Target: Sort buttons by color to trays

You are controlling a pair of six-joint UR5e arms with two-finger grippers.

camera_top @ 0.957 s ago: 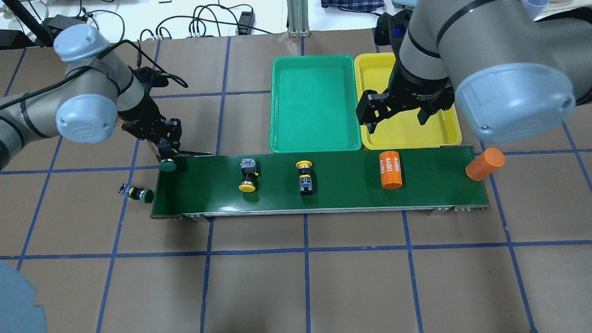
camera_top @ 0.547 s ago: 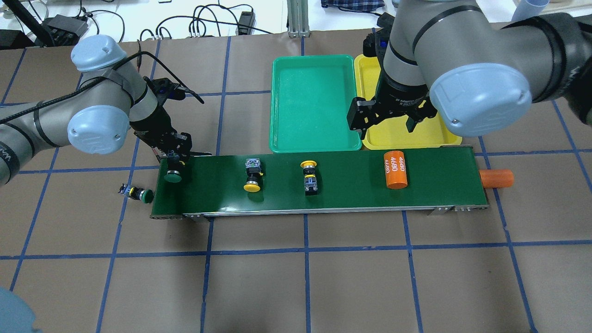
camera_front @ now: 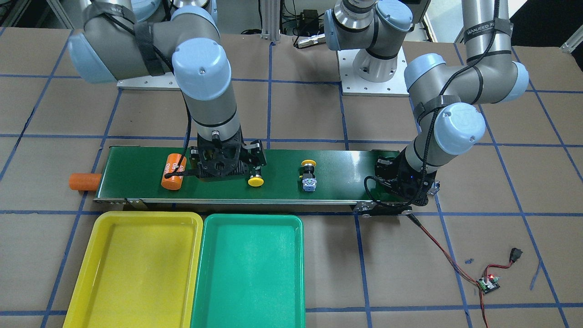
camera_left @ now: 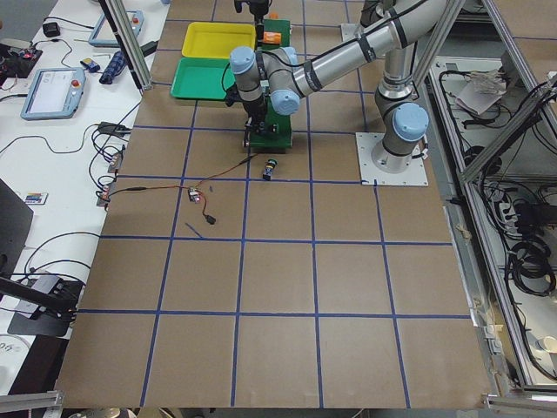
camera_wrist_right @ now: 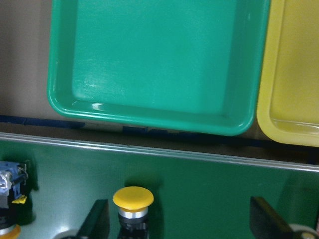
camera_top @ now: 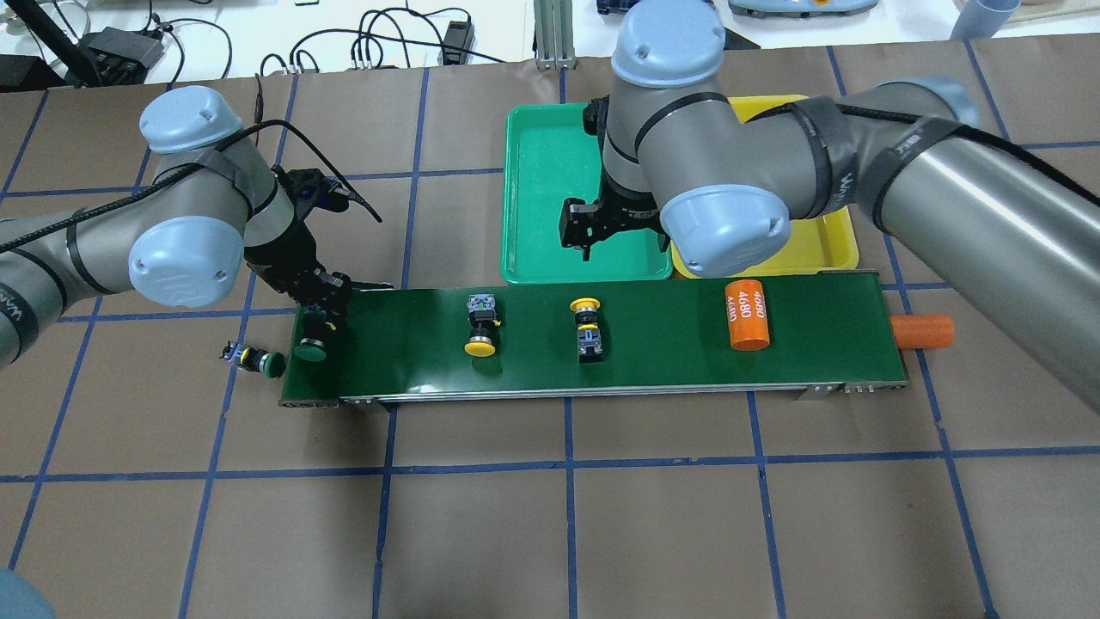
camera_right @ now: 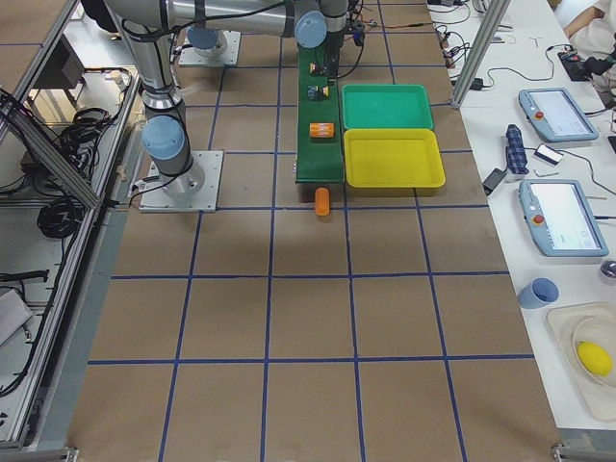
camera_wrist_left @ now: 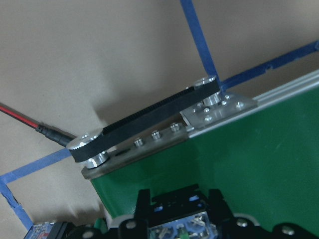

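Note:
My left gripper [camera_top: 314,325] is shut on a green button [camera_top: 309,349] over the belt's left end; the left wrist view shows its contact block [camera_wrist_left: 179,230] between the jaws. A second green button [camera_top: 260,362] lies on the table off that end. Two yellow buttons [camera_top: 481,332] [camera_top: 587,323] lie on the belt. My right gripper [camera_top: 601,236] hangs open over the green tray's [camera_top: 550,163] near edge, and its wrist view has one yellow button [camera_wrist_right: 133,200] between the spread fingers [camera_wrist_right: 97,220]. The yellow tray [camera_top: 829,249] lies beside it.
A dark-green conveyor belt [camera_top: 662,357] runs across the table. One orange cylinder [camera_top: 746,314] lies on it, and another [camera_top: 921,331] lies off its right end. A red wire and a small circuit board [camera_front: 488,283] lie on the table beyond the belt's left end.
My right arm swung left, from over the yellow tray to the green tray's near edge. My left gripper carried the green button toward the belt's near side. Items on the belt drifted right.

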